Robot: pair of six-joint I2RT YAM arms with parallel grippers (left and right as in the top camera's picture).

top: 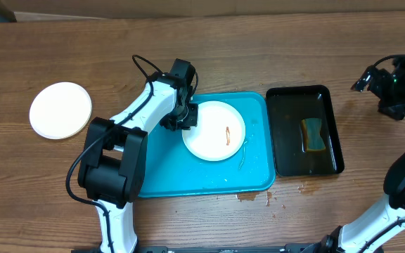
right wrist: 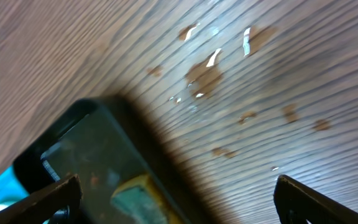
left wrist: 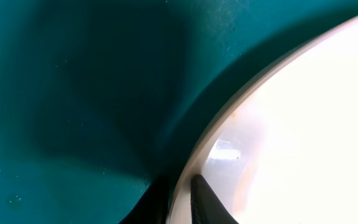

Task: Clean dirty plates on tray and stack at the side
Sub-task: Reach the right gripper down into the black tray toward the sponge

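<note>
Pinching the left rim of the smeared plate (left wrist: pixel 303 124), the left gripper (left wrist: pixel 178 202) is gripping with one finger outside the edge and one over the plate, low against the turquoise tray (left wrist: pixel 73 93). That plate is lying in the upper middle of the tray, and a reddish-brown streak (top: pixel 228 134) is showing on its face, so by my judgement the wiping is not done. Water drops are glinting on the tray floor beside it. Further left, a clean-looking white plate (top: pixel 60 110) is resting on the bare table (top: pixel 188 42), well apart from the tray; whether another is hiding beneath it I cannot tell. So at least one plate is looking finished and one is waiting. Right of the tray, a yellow-green sponge (top: pixel 313 133) is sitting in the black tray (top: pixel 287 151), untouched. Farther off, the right gripper (right wrist: pixel 179 202) is hanging with fingers spread wide, holding nothing. Brown puddles (right wrist: pixel 204 74) are wetting the wood-grain table; nothing of the room beyond is showing
</note>
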